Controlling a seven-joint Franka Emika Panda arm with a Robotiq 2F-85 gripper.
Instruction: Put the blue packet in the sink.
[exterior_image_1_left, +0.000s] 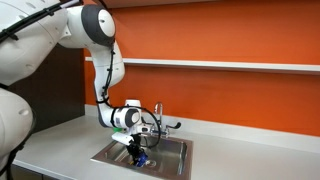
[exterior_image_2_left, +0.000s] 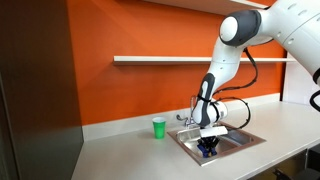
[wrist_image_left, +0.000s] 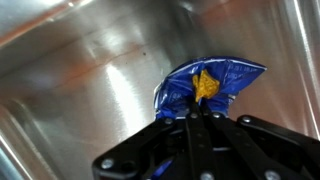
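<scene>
In the wrist view the blue packet (wrist_image_left: 210, 84), crinkly dark blue with a yellow mark, is pinched between my gripper's fingers (wrist_image_left: 193, 115), which are shut on it. Behind it is the steel wall and floor of the sink (wrist_image_left: 90, 70). In both exterior views my gripper (exterior_image_1_left: 138, 152) (exterior_image_2_left: 208, 146) reaches down into the sink basin (exterior_image_1_left: 170, 158) (exterior_image_2_left: 240, 142), with the packet (exterior_image_1_left: 143, 159) a small blue patch at the fingertips. I cannot tell whether the packet touches the sink floor.
A chrome faucet (exterior_image_1_left: 158, 110) (exterior_image_2_left: 190, 118) stands at the sink's back rim. A small green cup (exterior_image_2_left: 158, 127) stands on the grey counter beside the sink. An orange wall with a white shelf (exterior_image_2_left: 160, 59) rises behind.
</scene>
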